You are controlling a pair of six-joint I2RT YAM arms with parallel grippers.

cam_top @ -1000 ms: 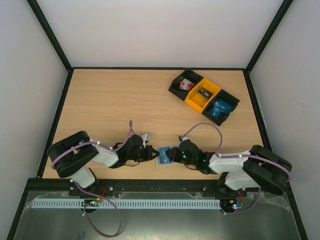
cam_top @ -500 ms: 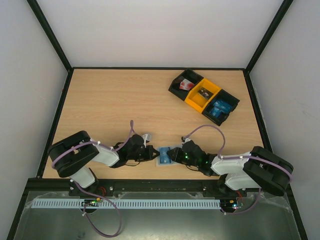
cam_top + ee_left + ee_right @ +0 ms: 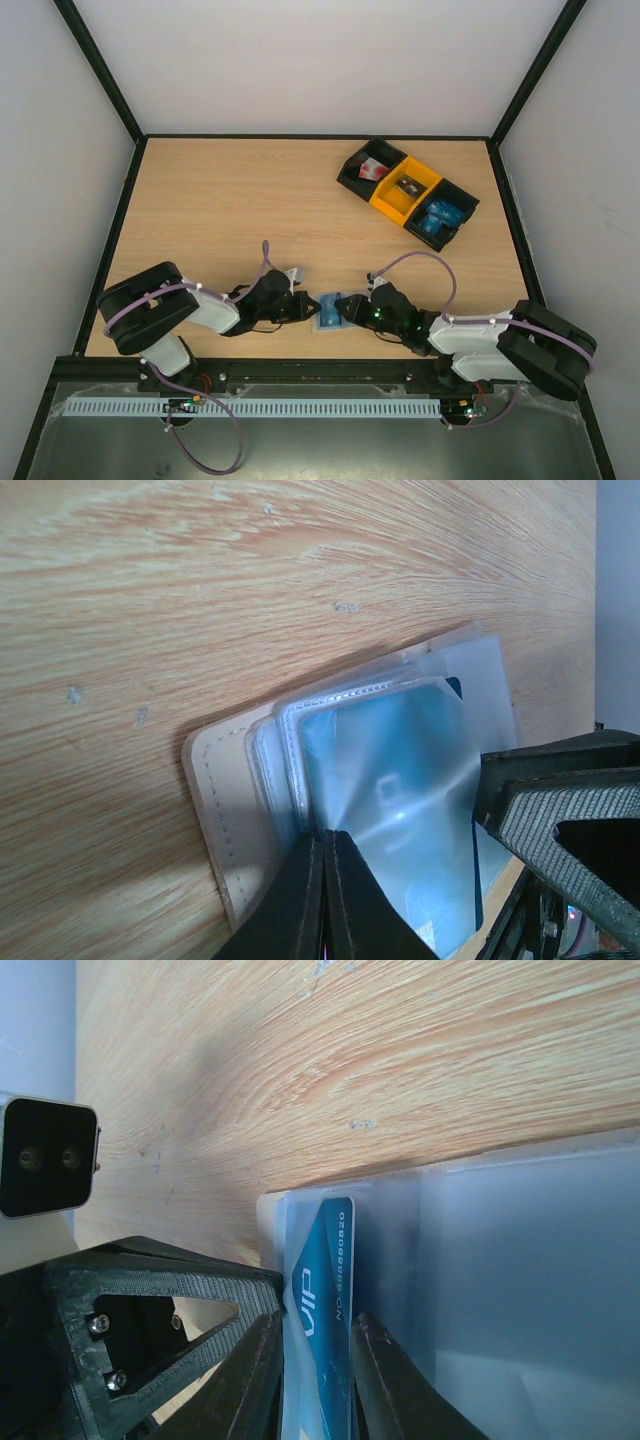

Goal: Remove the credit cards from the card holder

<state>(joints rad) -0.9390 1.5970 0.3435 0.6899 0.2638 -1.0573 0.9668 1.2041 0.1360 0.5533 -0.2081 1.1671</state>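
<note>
The card holder [image 3: 326, 312], a pale translucent sleeve, lies flat near the table's front edge between my two grippers. My left gripper [image 3: 306, 308] is shut, pinching the holder's [image 3: 232, 780] pocket edge from the left [image 3: 325, 842]. A blue credit card [image 3: 400, 780] shows through the pocket. My right gripper [image 3: 346, 309] comes in from the right. Its fingers [image 3: 262, 1365] stand on both faces of a blue credit card [image 3: 325, 1285] marked VIP, closing on it [image 3: 320, 1380] at the holder's [image 3: 500, 1260] mouth. The card's far end reaches to the holder's left edge.
At the back right stand three joined bins: a black bin [image 3: 358, 172] with a red-and-white item, a yellow bin [image 3: 392, 200] with a small dark item, and a black bin [image 3: 458, 218] with blue cards. Black rails edge the table.
The right jaws have closed a little onto the blue card, and the right arm's elbow has slid right and lower. The left gripper and the holder have stayed put.
</note>
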